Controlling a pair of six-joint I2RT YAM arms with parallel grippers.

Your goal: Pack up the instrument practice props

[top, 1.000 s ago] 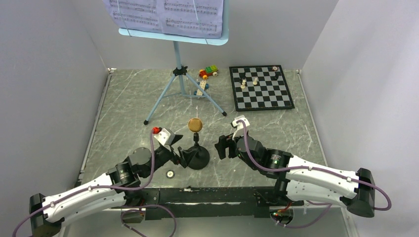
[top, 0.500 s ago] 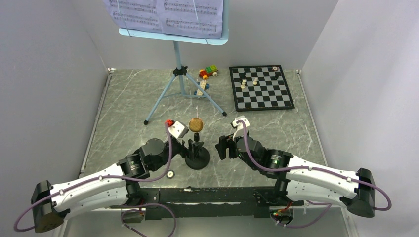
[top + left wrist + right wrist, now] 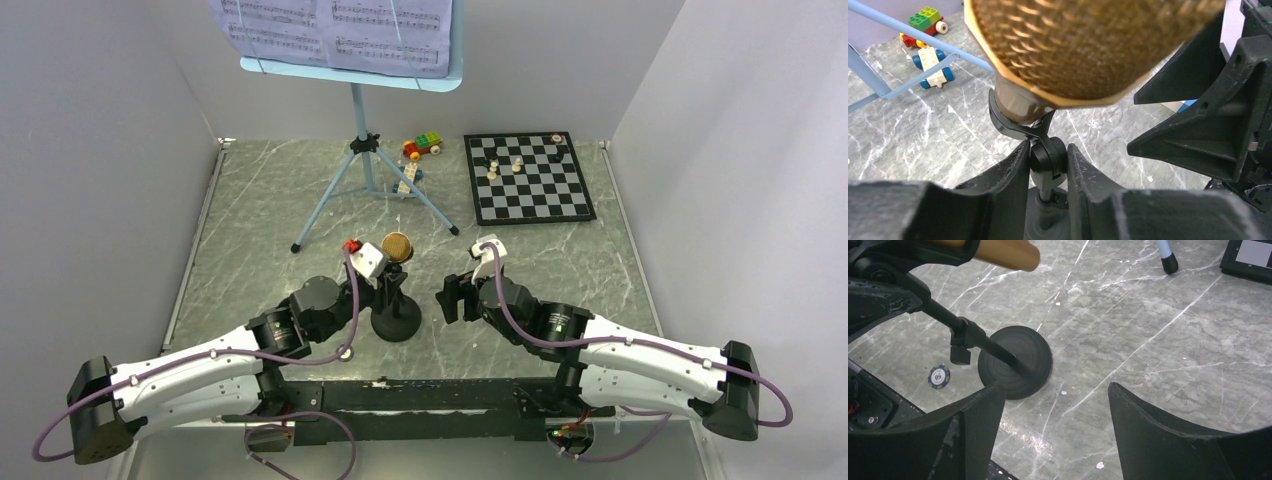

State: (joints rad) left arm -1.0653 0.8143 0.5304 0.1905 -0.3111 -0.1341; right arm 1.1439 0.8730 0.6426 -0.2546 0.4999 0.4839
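One gold-brown microphone (image 3: 397,245) sits clipped on top of one small black mic stand (image 3: 397,322), leaning over on its swivel. The stand's round base lies flat on the grey marbled worktop (image 3: 260,200), near the front edge and between the two arms. The left arm's fingers (image 3: 1008,175) are clenched on the stand's swivel joint just below the microphone clip, one finger on each side of it. The right arm's fingers (image 3: 973,430) are spread wide and hold nothing. They hover well above the worktop, just to the right of the base and apart from it.

Behind the microphone, one light-blue tripod music stand (image 3: 358,110) stands upright on its three legs. White sheet-music pages (image 3: 340,25) rest on its desk, at least two side by side, and their tops run out of view.

Two toy brick vehicles lie near the tripod's right leg. One is a colourful toy brick car (image 3: 422,146) with green and red bricks, and the other is a white one with blue wheels (image 3: 933,67) closer to the leg. To their right, one black-and-white chessboard (image 3: 530,190) lies flat and carries a few pieces too small to count. One blue-and-white poker chip (image 3: 939,376) marked 50 lies on the worktop, just left of the stand's base.
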